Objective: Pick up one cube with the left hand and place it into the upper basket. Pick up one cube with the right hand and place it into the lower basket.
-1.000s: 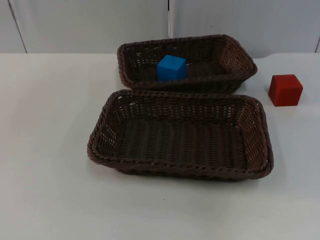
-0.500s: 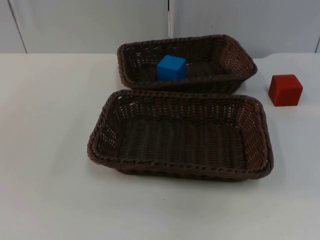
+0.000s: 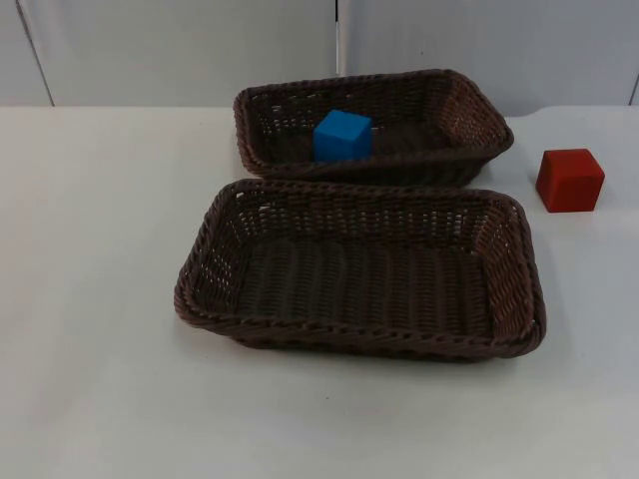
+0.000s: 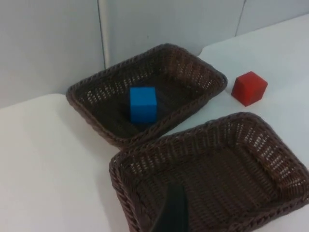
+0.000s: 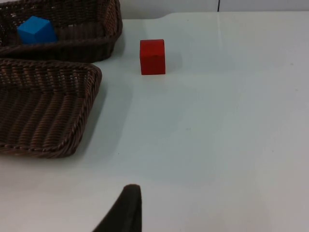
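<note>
A blue cube [image 3: 342,136] lies inside the upper basket [image 3: 479,120], toward its left half. The lower basket [image 3: 359,190] stands just in front of it and holds nothing. A red cube [image 3: 570,180] rests on the table to the right of the upper basket. In the left wrist view my left gripper [image 4: 173,212] hangs short of the lower basket [image 4: 145,154], with the blue cube [image 4: 143,104] and red cube [image 4: 249,88] beyond it. My right gripper [image 5: 126,210] is over bare table, well short of the red cube [image 5: 152,57] and beside the lower basket [image 5: 82,116].
The white table [image 3: 100,249] spreads wide to the left of both baskets and along the front edge. The grey partition wall [image 3: 180,50] closes off the back, close behind the upper basket.
</note>
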